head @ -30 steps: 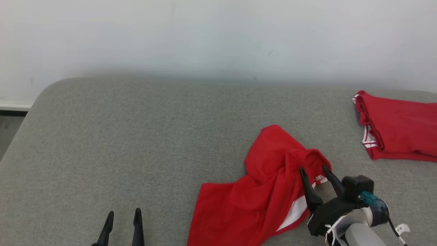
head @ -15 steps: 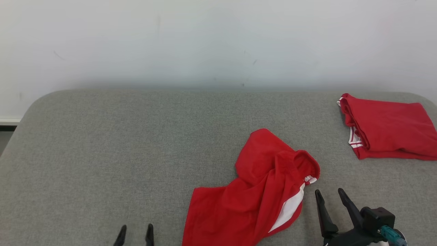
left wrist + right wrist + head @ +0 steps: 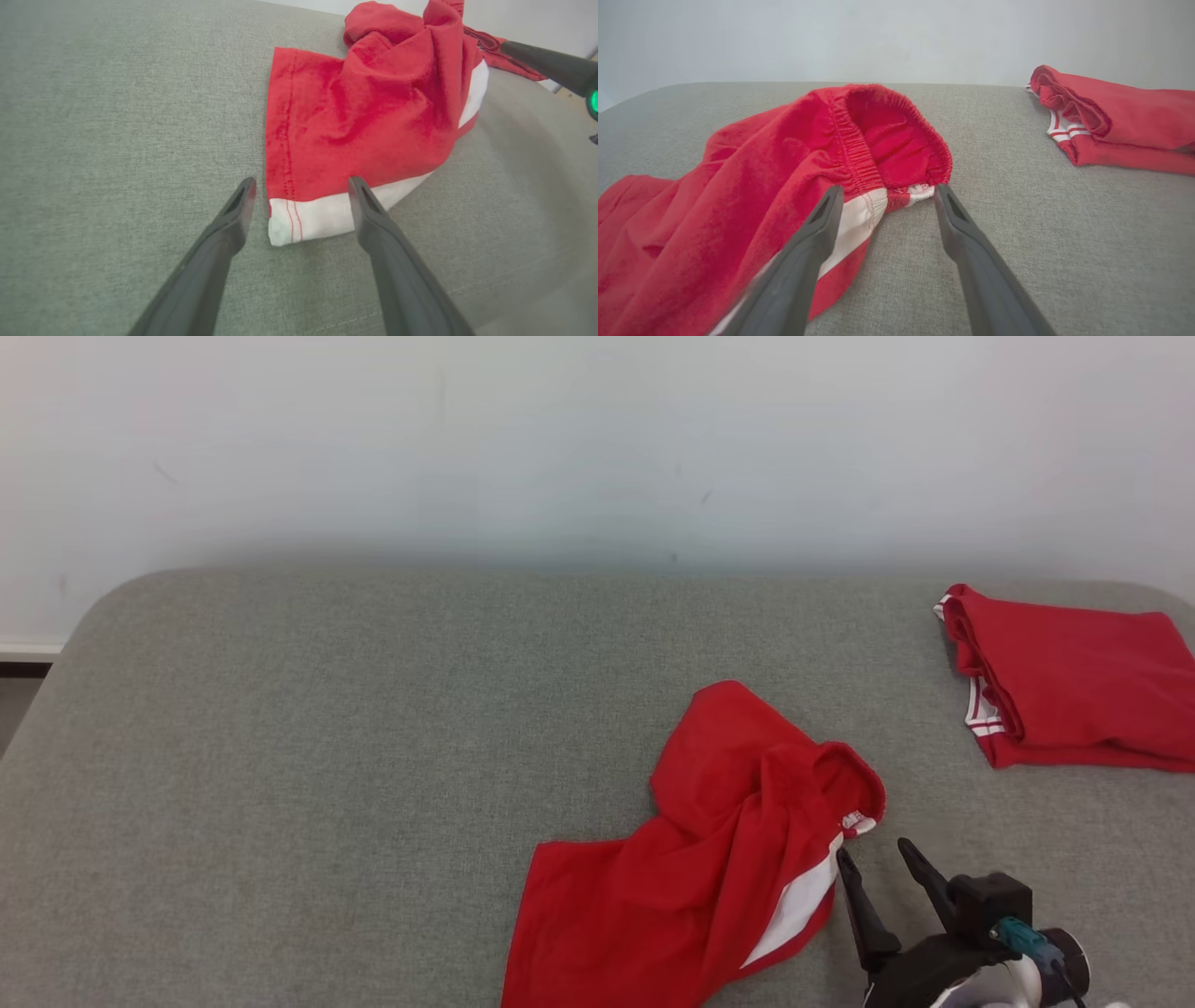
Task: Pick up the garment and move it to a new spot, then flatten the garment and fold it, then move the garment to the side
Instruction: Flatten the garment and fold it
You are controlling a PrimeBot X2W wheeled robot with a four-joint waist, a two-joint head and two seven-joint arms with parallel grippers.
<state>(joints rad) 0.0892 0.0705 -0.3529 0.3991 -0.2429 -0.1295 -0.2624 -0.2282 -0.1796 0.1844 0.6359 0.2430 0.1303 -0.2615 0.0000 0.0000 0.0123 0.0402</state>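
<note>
The garment (image 3: 719, 859) is a pair of red shorts with a white side stripe, lying crumpled on the grey cushion (image 3: 327, 756) right of centre. My right gripper (image 3: 876, 861) stands open at the lower right, just beside the shorts' elastic waistband; in the right wrist view the waistband end of the garment (image 3: 878, 154) lies just beyond the open right gripper (image 3: 887, 193). In the left wrist view my left gripper (image 3: 301, 184) is open, its fingers straddling the white-hemmed leg corner of the garment (image 3: 359, 107) without closing on it.
A second red garment (image 3: 1074, 677), folded, with white stripes, lies at the far right of the cushion; it is also seen in the right wrist view (image 3: 1115, 121). A pale wall (image 3: 597, 439) rises behind. The cushion's left half is bare grey fabric.
My right gripper pulled back off the waistband a second ago and has since edged forward toward it again. The left gripper's fingertips dropped out of the head view. The head camera shifted slightly.
</note>
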